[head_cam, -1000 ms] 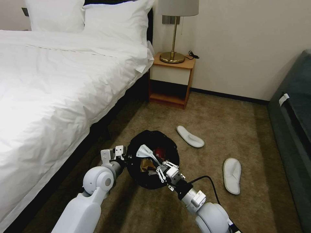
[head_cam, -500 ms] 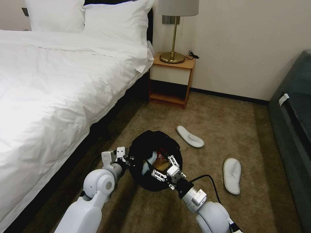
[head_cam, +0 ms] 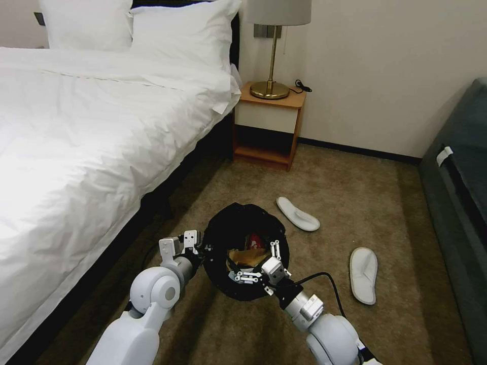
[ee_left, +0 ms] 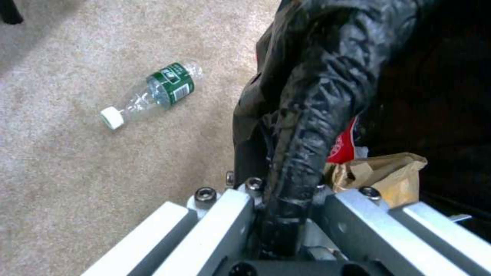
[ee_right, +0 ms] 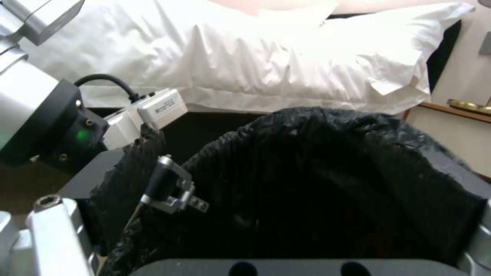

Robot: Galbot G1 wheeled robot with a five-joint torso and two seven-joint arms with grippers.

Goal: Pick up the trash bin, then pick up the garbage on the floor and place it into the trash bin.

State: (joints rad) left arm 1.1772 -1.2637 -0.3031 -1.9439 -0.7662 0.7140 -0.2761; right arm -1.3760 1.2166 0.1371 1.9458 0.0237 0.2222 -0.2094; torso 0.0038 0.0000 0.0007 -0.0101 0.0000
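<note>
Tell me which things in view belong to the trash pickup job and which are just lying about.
Job:
trash bin, rim clamped by left tool
right tool, open over the bin
brown paper bag and red wrapper inside
bottle on carpet

Just there:
two slippers on carpet
bed
lamp
nightstand

The inside of the trash bin (ee_right: pixel 327 199) is lost in darkness in the right wrist view, and its contents cannot be made out there. In the left wrist view, a red wrapper (ee_left: pixel 341 143) and a brown paper bag (ee_left: pixel 381 177) are partly hidden behind the bin's rim. The bed (head_cam: pixel 76 152) and the dark sofa (head_cam: pixel 464 203) are cut off by the picture's edges.
</note>
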